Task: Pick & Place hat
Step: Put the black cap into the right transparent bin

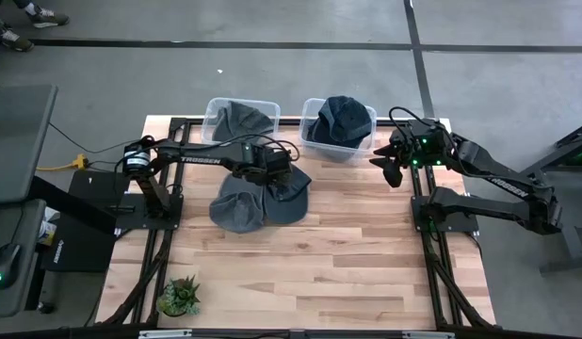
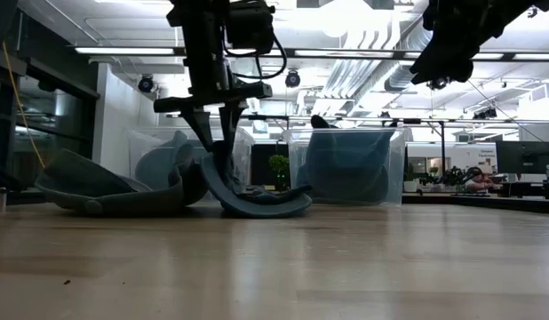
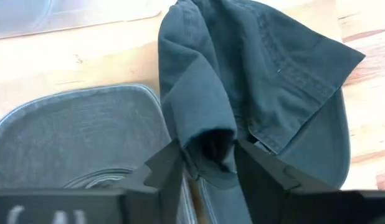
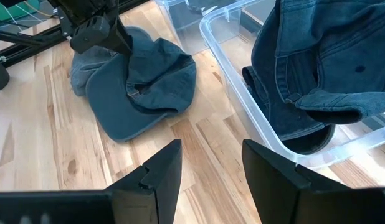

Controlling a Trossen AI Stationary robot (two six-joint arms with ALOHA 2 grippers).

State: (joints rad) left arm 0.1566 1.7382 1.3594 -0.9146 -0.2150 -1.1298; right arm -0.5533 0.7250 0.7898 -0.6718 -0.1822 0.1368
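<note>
Two caps lie side by side on the wood table: a dark blue cap [image 1: 291,193] [image 3: 267,81] [image 4: 152,84] and a lighter grey cap [image 1: 236,205] [image 3: 74,137] to its left. My left gripper [image 1: 275,172] [image 3: 208,158] [image 2: 217,147] stands over the dark blue cap and is still closing on it. My right gripper [image 1: 390,168] [image 4: 208,168] hovers open in the air at the table's right side, beside the right bin, touching nothing. My left gripper has a bunched fold of the dark blue cap's crown [image 3: 208,140] between its two still-open fingers, coming from above and pointing down. The crown cloth is gathered up at the fingers, while the brim [image 2: 261,206] rests on the table.
Two clear plastic bins stand at the far edge: the left bin [image 1: 216,111] holds a grey-blue hat [image 1: 242,121], the right bin [image 1: 315,105] [image 4: 242,106] a dark denim hat [image 1: 340,121]. A small potted plant [image 1: 181,297] sits near the near-left corner. Bare wood stretches toward the near edge.
</note>
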